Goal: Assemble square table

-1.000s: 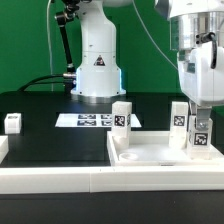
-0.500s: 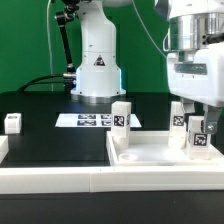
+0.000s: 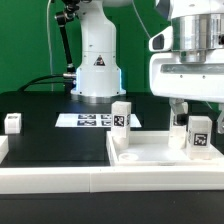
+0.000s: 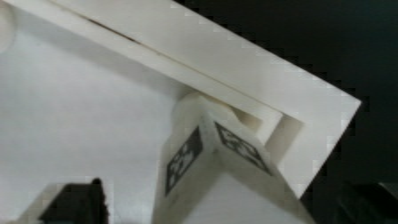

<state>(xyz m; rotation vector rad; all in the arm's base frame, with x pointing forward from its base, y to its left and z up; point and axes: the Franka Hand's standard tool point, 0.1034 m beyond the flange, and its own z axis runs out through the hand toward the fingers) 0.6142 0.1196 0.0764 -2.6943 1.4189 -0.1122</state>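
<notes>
Looking down, we see our gripper [image 3: 190, 103] spread wide, holding nothing, above the leg [image 3: 199, 136] standing upright on the slab [image 3: 150, 155] near its corner. If that leg is loosely seated, we judge a brushing finger could tip it.

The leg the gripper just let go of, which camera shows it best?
The wrist view: the leg fills the lower middle of the frame, upright in the square table corner, tags on two faces visible. In the exterior view the same leg is small, near that view's right edge, with the open gripper still around its top.
</notes>
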